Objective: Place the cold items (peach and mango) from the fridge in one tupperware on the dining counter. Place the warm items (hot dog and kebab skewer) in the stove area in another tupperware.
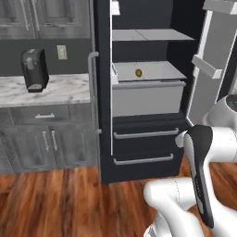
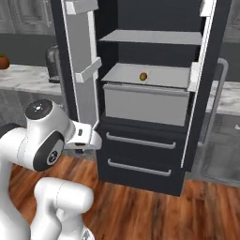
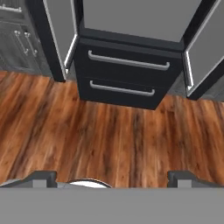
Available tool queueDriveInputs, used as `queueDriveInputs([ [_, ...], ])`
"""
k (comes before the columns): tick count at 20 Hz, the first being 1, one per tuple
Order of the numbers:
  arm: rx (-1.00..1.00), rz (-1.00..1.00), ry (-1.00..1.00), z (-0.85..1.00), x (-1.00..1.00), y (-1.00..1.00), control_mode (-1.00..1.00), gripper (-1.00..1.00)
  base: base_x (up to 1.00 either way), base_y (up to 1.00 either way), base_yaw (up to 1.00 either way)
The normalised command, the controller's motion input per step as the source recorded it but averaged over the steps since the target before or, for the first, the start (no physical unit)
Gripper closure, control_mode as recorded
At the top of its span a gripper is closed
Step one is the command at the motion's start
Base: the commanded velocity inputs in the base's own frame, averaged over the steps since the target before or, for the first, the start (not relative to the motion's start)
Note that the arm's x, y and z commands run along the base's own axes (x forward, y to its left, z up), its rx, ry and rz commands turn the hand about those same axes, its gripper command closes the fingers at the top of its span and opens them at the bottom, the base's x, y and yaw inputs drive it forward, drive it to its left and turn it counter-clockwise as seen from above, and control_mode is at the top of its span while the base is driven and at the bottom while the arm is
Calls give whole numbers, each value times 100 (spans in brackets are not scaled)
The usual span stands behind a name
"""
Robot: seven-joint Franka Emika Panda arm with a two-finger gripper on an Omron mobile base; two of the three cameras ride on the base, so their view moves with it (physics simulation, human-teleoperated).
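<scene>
On the fridge [image 1: 139, 111] shelf sits one small yellowish fruit [image 1: 138, 72]; no readable writing anywhere. My gripper [image 3: 112, 177] hangs spread wide, empty, over wooden floor [image 3: 109, 135].

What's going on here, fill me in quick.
The robot arm is parked in front of the open fridge, holding nothing. Its fingers stand wide apart, and the hand camera looks down at the wood floor and the two lower freezer drawers. One small yellowish fruit sits on the fridge shelf above the grey crisper drawer; whether it's the peach or mango is unclear. No reach has started.
</scene>
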Motion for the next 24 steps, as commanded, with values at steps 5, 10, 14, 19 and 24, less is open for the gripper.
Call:
queueDriveInputs([
  [5,0,0,0,0,0,0,100,-100,73,-68,27],
  [10,0,0,0,0,0,0,100,-100,50,-71,7],
  [14,0,0,0,0,0,0,100,-100,33,-26,0],
  [19,0,0,0,0,0,0,100,-100,33,1,-1],
  [24,0,0,0,0,0,0,100,-100,49,8,0],
])
